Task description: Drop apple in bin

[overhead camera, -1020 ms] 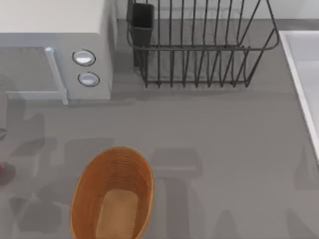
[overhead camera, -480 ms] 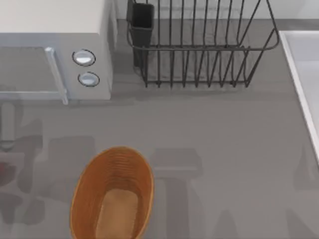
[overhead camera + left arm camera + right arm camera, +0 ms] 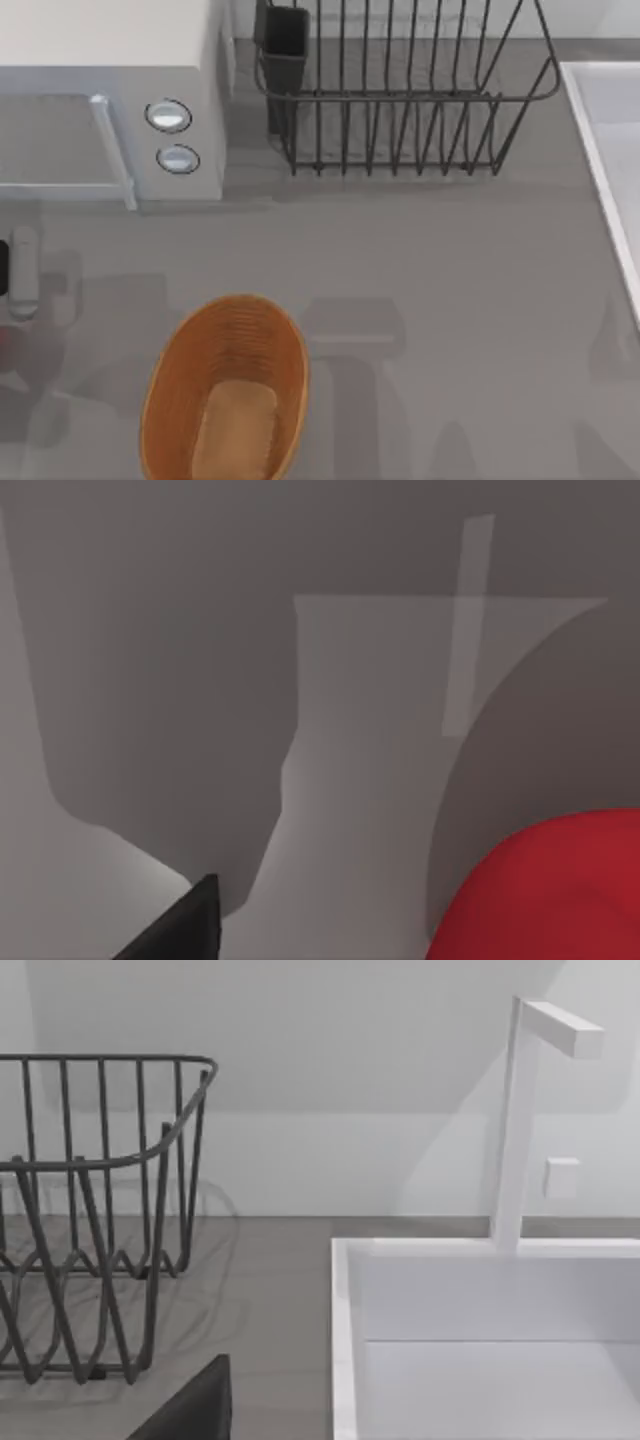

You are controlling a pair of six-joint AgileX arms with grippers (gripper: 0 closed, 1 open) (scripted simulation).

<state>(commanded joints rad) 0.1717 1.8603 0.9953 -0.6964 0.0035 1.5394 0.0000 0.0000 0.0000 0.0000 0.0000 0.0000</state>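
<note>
Beside left jaws, apple on table.

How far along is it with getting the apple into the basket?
Early on. Nothing looks done yet: the oval orange-brown wicker basket holds only its tan bottom. In hand: the left gripper is at the table's left edge, and the small round red apple lies on the grey table close under its wrist camera. Left: grasp, carry, drop.

Left gripper at table's left edge
</note>
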